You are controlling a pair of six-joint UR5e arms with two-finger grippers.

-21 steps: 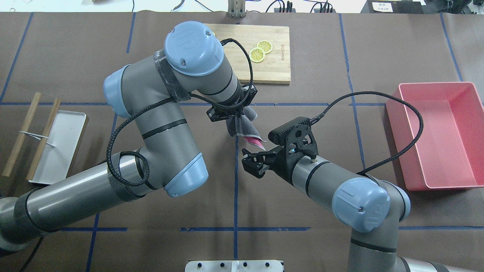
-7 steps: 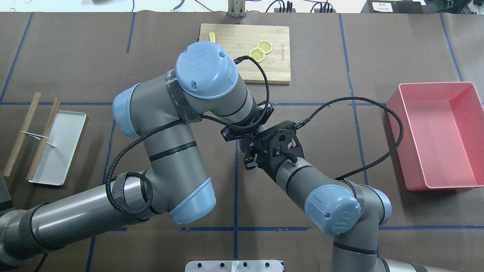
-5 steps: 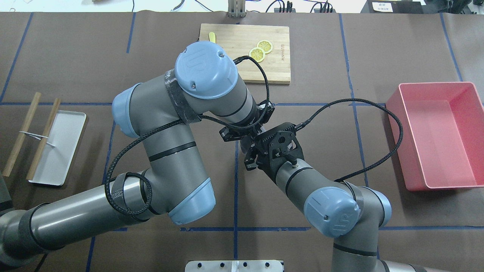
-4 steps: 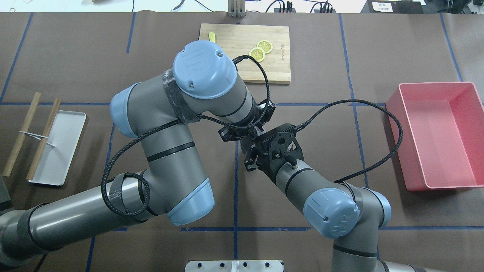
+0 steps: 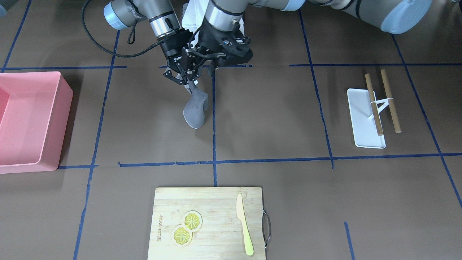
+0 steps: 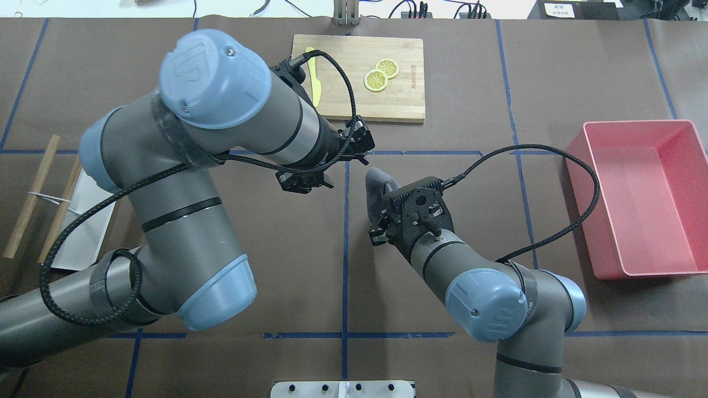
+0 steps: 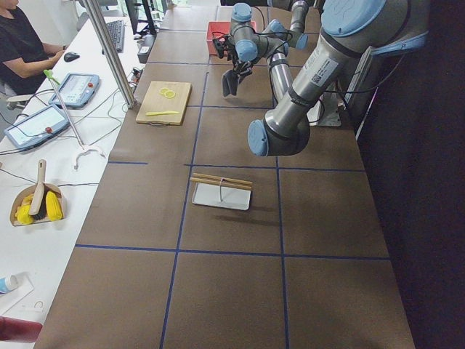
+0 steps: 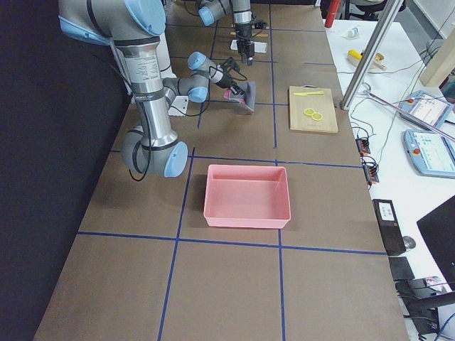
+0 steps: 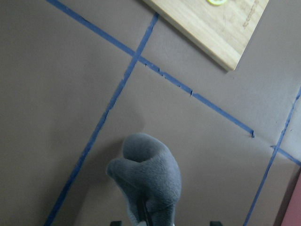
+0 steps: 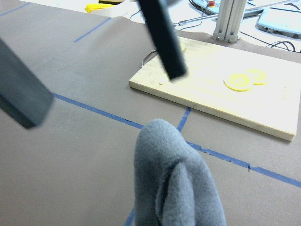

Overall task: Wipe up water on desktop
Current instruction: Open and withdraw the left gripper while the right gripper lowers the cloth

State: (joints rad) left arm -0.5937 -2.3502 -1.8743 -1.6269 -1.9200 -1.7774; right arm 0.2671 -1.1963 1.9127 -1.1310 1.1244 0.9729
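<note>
A grey cloth (image 6: 378,181) hangs from my right gripper (image 6: 381,213), which is shut on its top end, over the middle of the dark-brown desktop (image 6: 470,99). In the front view the cloth (image 5: 195,108) droops below the right gripper (image 5: 190,83), its lower end close to the surface; I cannot tell if it touches. My left gripper (image 6: 306,181) is open and empty, raised just left of the cloth. In the left wrist view the cloth (image 9: 148,176) lies right below. In the right wrist view it (image 10: 171,183) fills the bottom. I see no water.
A bamboo cutting board (image 6: 398,99) with two lemon slices and a yellow knife lies at the far middle. A pink bin (image 6: 636,265) stands at the right. A white tray (image 5: 364,141) with two wooden sticks lies at the left.
My left gripper held the cloth; the right gripper closed in and took it. The left gripper has let go and drawn back up and to the left.
</note>
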